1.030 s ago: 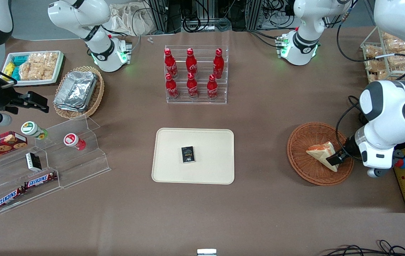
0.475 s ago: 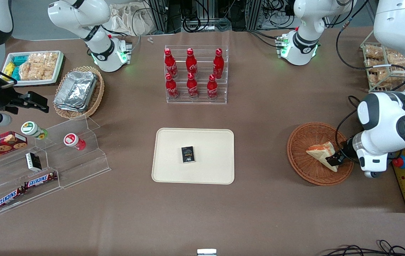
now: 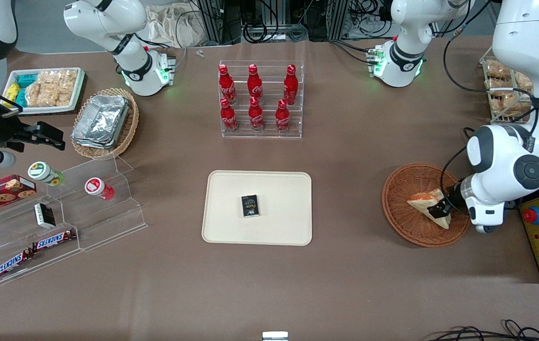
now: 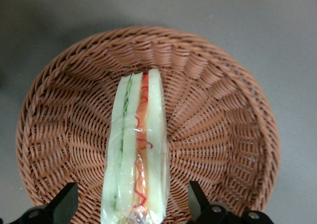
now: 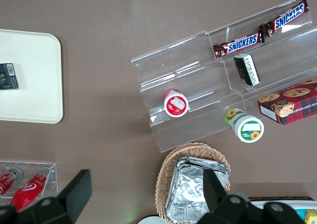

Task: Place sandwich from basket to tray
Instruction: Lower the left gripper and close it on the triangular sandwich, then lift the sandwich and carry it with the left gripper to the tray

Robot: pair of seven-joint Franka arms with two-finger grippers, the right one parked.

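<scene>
Since a second ago your left arm has drawn in over the basket (image 3: 423, 204), and its jaws (image 3: 442, 210) now sit at the wide end of the sandwich (image 3: 428, 204); nothing else on the surface (image 3: 345, 284) has shifted. You can see from the left wrist view that the jaws are spread apart, one finger (image 4: 63, 203) on each side of the sandwich (image 4: 136, 149), neither one pressing the wrap. Your sandwich lies on its edge in the basket (image 4: 223, 135), filling layers facing up. That basket stands toward the working arm's end of the surface. Your tray (image 3: 231, 227) lies well apart from it, mid-surface, nearer the front camera than the rack of red bottles (image 3: 256, 100). One small dark packet (image 3: 250, 206) rests flat on the tray.
</scene>
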